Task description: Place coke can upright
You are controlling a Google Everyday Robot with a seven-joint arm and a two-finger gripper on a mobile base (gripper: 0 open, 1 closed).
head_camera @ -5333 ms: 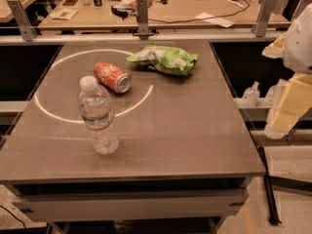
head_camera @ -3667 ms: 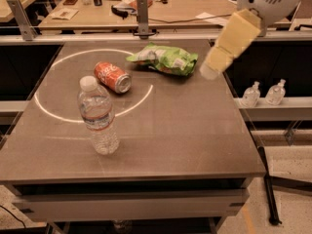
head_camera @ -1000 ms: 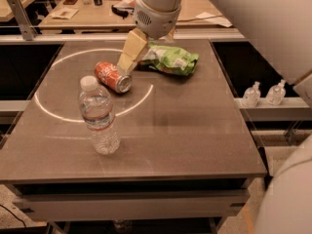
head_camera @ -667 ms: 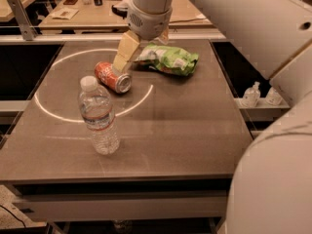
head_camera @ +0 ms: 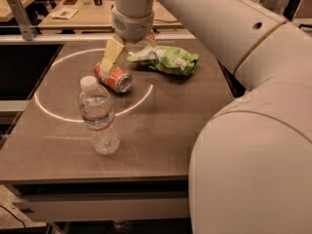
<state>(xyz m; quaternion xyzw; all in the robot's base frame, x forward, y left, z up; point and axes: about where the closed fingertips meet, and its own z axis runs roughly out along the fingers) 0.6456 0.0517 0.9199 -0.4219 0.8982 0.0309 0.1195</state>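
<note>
The coke can [head_camera: 113,78] is red with silver ends and lies on its side on the brown table [head_camera: 170,116], left of centre and inside a white ring of light. My gripper [head_camera: 126,56] hangs just above and behind the can, pointing down. Its jaws are open and hold nothing. One cream finger [head_camera: 111,54] reaches down to the can's far end. The other finger shows partly, by the edge of the chip bag.
A clear water bottle [head_camera: 99,116] with a white cap stands upright in front of the can. A green crinkled chip bag [head_camera: 166,59] lies right of the gripper. My white arm [head_camera: 253,130] fills the right foreground. More tables with clutter stand behind.
The gripper swung in from the right and came down over the coke can. The view has not closed in on the table. The can, bottle and bag have not moved.
</note>
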